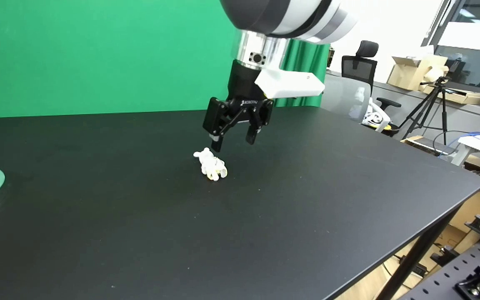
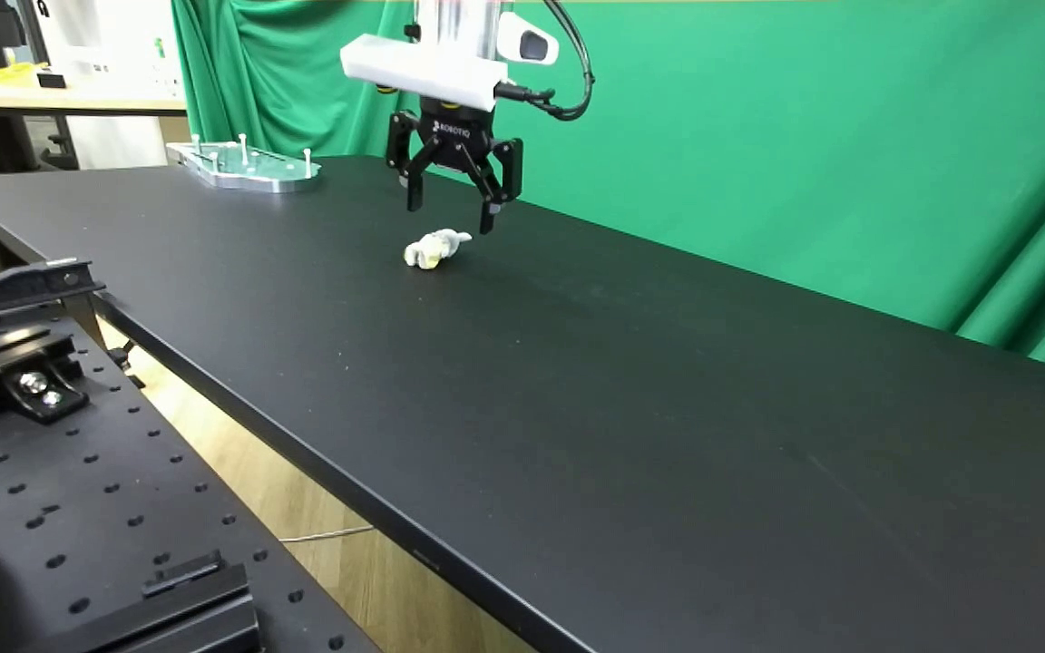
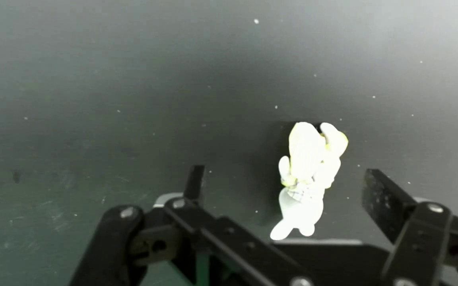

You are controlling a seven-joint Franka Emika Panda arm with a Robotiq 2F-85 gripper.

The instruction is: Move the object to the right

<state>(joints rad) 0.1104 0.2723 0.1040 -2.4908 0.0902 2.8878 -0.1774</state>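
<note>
A small white figurine lies on the black desk, the tool hanging in the air above with its grip released.

From where I stand, the tool's fingers are spread wide, their tips off the desk, near the figurine but apart from it. In the wrist view the figurine, yellowish in patches, shows between them, closer to the finger at the picture's right than to the one at the left. In both exterior views it lies lower than the fingertips. A green backdrop rises behind. In an exterior view a pale green plate with upright white pegs sits at the desk's far end; in an exterior view an office chair and a tripod stand beyond the desk.
</note>
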